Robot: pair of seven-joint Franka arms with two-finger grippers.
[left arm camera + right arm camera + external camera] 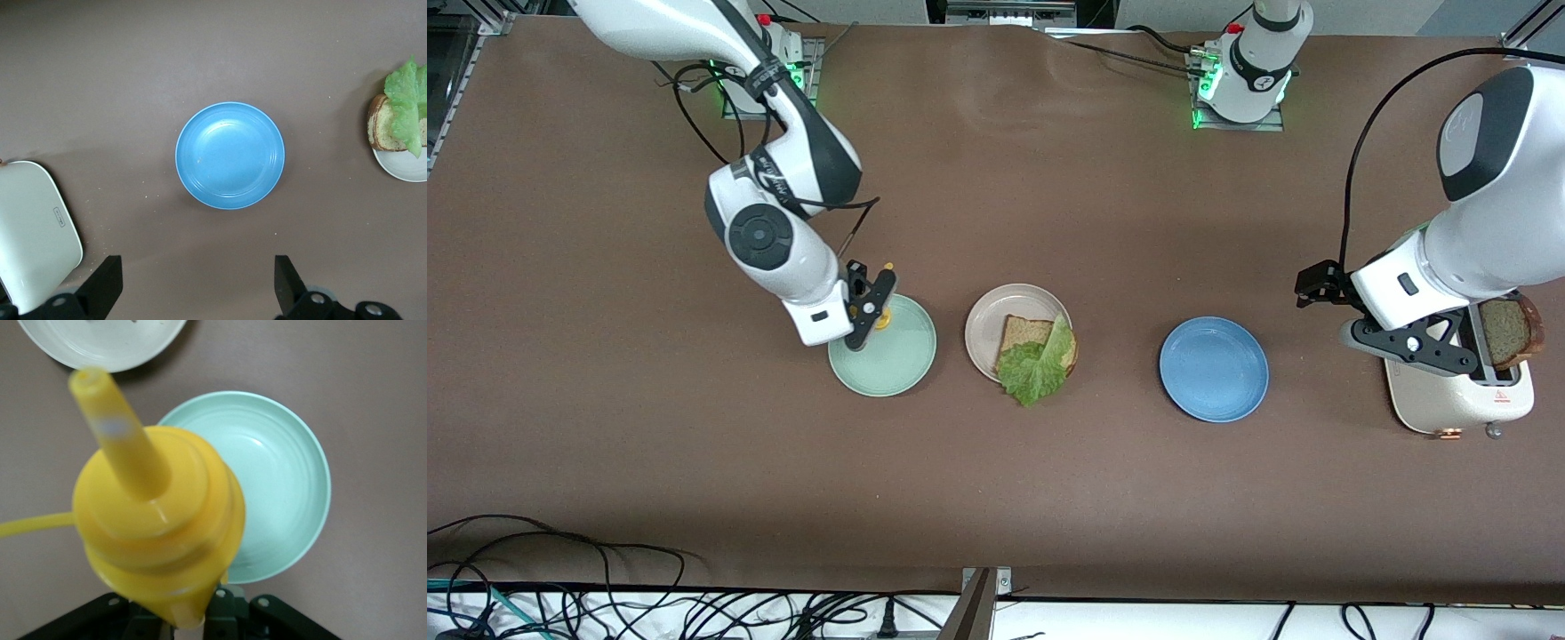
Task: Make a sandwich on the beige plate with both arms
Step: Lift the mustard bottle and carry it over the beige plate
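The beige plate lies mid-table with one brown bread slice on it and a ruffled lettuce leaf on the slice, hanging over the rim nearest the front camera. It also shows in the left wrist view with bread and lettuce. A second bread slice stands in the toaster. My right gripper is shut on a yellow squeeze bottle over the mint green plate's rim. My left gripper is open and empty beside the toaster.
The mint green plate lies toward the right arm's end, also in the right wrist view. The blue plate lies between the beige plate and the toaster, bare. Cables run along the table edge nearest the front camera.
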